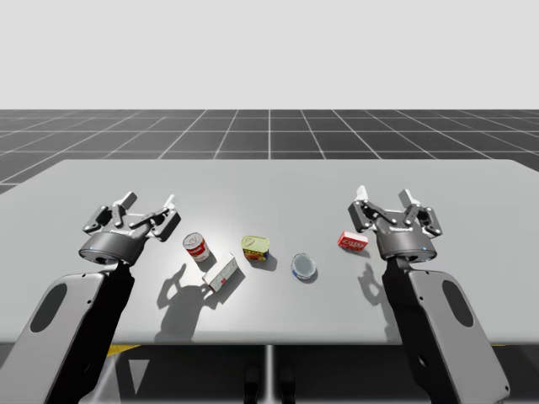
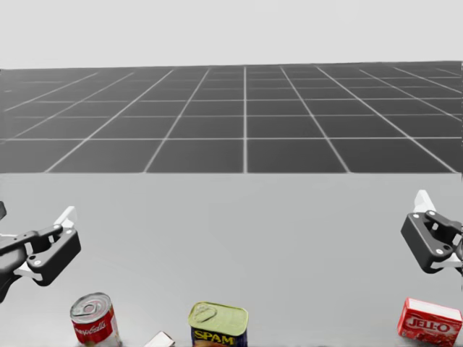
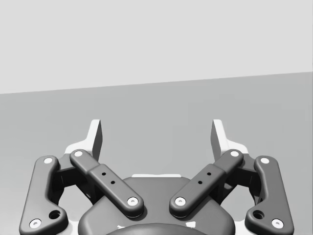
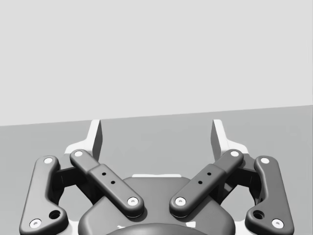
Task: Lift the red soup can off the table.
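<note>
My high camera sits above the near edge of the desk, looking down at a slant, wide enough for the whole top. My head camera is lower and nearer, facing across the desk to the grid floor; these two views share the red soup can and the red box. Each wrist camera looks closely along its own gripper, the left gripper and the right gripper, low over the desk.

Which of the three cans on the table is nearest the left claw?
The red soup can, the round red-and-white one close by the left claw. The yellow rectangular can and the flat blue can sit further off, toward the table's middle.
</note>
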### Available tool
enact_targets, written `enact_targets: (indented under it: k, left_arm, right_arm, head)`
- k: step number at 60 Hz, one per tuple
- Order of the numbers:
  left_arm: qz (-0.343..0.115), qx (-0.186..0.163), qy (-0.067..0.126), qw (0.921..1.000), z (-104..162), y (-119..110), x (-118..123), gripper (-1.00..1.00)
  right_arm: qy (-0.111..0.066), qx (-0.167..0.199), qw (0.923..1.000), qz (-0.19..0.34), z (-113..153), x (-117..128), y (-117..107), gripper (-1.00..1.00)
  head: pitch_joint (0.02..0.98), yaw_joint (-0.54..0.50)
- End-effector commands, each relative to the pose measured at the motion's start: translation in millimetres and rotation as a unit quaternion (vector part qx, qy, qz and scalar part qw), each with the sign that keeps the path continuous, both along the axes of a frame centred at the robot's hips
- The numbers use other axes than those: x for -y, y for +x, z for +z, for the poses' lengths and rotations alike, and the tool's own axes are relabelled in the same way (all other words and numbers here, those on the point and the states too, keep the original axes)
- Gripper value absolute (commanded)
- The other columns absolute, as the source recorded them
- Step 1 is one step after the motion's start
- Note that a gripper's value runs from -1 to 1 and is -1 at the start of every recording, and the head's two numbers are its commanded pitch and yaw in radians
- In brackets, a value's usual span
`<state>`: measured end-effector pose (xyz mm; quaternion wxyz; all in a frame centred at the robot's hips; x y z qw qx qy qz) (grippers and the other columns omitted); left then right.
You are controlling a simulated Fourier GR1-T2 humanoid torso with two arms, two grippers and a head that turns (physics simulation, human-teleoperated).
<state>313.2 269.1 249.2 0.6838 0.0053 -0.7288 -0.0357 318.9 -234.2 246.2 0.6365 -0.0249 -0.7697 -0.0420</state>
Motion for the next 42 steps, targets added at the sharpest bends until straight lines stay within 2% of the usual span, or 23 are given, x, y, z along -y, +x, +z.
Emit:
enact_targets:
  k: [1,14,27,42]
  left_arm:
    - [-0.002,-0.001,0.0,1.0,-0.2,0.3,0.2,-1.0]
    - [-0.003,-0.003,0.001,1.0,-0.4,0.5,0.9,-1.0]
    - [-0.005,-0.008,0.001,1.0,-1.0,0.9,1.9,-1.0]
    - [-0.01,-0.016,-0.003,0.9998,-0.6,0.7,4.3,-1.0]
  right_arm:
    - [-0.001,-0.002,1.0,0.0,-0.4,0.8,0.9,-1.0]
    - [-0.005,-0.009,0.9999,0.006,-1.1,0.1,0.5,-1.0]
    - [-0.009,-0.019,0.9996,0.018,-2.8,-3.0,-0.2,-1.0]
    - [-0.011,-0.024,0.9994,0.021,-3.8,-3.7,0.1,-1.0]
  head:
    - [0.516,0.06]
    - [0.625,0.15]
    - [0.73,0.31]
    - [0.766,0.36]
